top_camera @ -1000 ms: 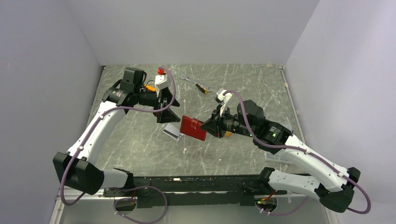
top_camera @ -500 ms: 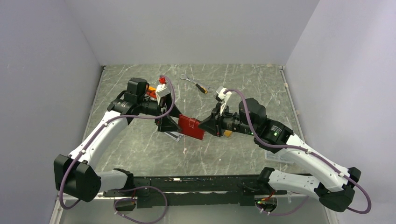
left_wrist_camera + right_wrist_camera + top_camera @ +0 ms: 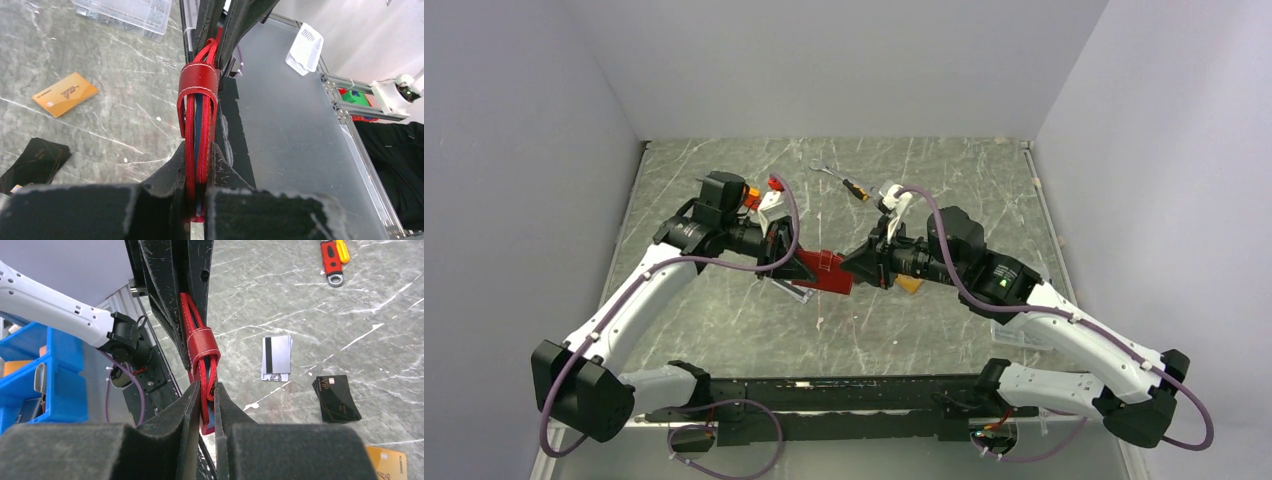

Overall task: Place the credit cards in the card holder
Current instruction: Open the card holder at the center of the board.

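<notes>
The red card holder [image 3: 824,270] hangs folded above the table's middle, held edge-on between both arms. My left gripper [image 3: 787,262] is shut on its left end, and my right gripper [image 3: 857,268] is shut on its right end. The left wrist view shows the card holder [image 3: 198,100] pinched in the left gripper [image 3: 200,152], its snap tab wrapped round the fold. In the right wrist view the card holder [image 3: 202,347] sits in the right gripper [image 3: 204,390]. On the table lie a silver card [image 3: 276,357], a black card [image 3: 336,397] and an orange card [image 3: 387,465].
An orange-handled wrench [image 3: 852,186] lies at the back of the table, with red and orange tools [image 3: 759,190] behind the left arm. A clear plastic box [image 3: 1024,335] sits under the right forearm. Grey walls stand close round the table on three sides.
My left gripper came toward the table's front from behind the card holder, and its jaws went from wide open to shut on the holder's left end. The right gripper kept its grip, shifting slightly left.
</notes>
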You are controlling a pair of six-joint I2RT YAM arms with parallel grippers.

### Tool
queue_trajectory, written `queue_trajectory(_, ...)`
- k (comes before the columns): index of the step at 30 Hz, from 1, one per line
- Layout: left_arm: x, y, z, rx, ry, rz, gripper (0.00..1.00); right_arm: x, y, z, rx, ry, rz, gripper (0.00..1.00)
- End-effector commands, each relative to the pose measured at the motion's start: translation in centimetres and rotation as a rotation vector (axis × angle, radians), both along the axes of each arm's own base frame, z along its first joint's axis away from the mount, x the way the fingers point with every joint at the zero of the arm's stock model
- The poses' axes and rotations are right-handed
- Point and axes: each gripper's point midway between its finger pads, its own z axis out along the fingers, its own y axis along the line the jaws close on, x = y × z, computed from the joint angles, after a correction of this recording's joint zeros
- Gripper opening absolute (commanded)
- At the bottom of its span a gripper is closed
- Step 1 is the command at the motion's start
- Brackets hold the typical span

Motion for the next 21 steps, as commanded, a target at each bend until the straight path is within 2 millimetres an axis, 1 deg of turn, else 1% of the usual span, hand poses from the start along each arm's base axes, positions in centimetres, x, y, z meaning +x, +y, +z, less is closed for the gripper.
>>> queue_trajectory(1, 0.5, 0.2, 1.6, 0.004, -0.096, 0.039, 0.0, 0.9, -0.8, 4.1, 0.113, -0.066, -0.079, 0.19)
queue_trajectory(4, 2.3, 0.5, 1.7, 0.066, -0.169, 0.135, 0.0, 1.9, -1.5, 3.4, 0.11, 0.007, -0.18, 0.67)
queue_trajectory(5, 3.2, 0.8, 1.8, 0.097, -0.221, 0.181, 0.0, 2.5, -2.0, 3.3, 0.112, 0.037, -0.237, 0.78)
queue_trajectory(6, 4.0, 1.4, 2.2, 0.131, -0.292, 0.224, 0.0, 2.8, -2.4, 3.3, 0.112, 0.066, -0.282, 0.84)
queue_trajectory(8, 5.4, 3.0, 3.1, 0.236, -0.467, 0.285, 0.0, 3.2, -2.9, 3.7, 0.125, 0.11, -0.339, 0.89)
queue_trajectory(10, 6.9, 4.7, 4.1, 0.332, -0.638, 0.339, 0.0, 3.3, -3.0, 4.1, 0.16, 0.163, -0.367, 0.93)
queue_trajectory(12, 7.9, 6.1, 5.0, 0.379, -0.797, 0.409, 0.0, 3.7, -2.7, 3.9, 0.196, 0.252, -0.389, 0.97)
queue_trajectory(13, 8.3, 6.4, 5.5, 0.385, -0.877, 0.438, 0.0, 4.0, -2.6, 3.6, 0.21, 0.302, -0.401, 0.99)
queue_trajectory(16, 8.0, 6.3, 5.8, 0.4, -1.113, 0.482, 0.0, 4.7, -1.4, 2.8, 0.267, 0.453, -0.375, 1.0)
queue_trajectory(17, 7.5, 6.3, 5.3, 0.405, -1.178, 0.486, 0.0, 4.9, -1.0, 2.8, 0.304, 0.486, -0.362, 1.0)
queue_trajectory(21, 6.4, 5.2, 5.1, 0.396, -1.405, 0.516, 0.0, 4.9, 0.3, 4.1, 0.455, 0.56, -0.28, 1.0)
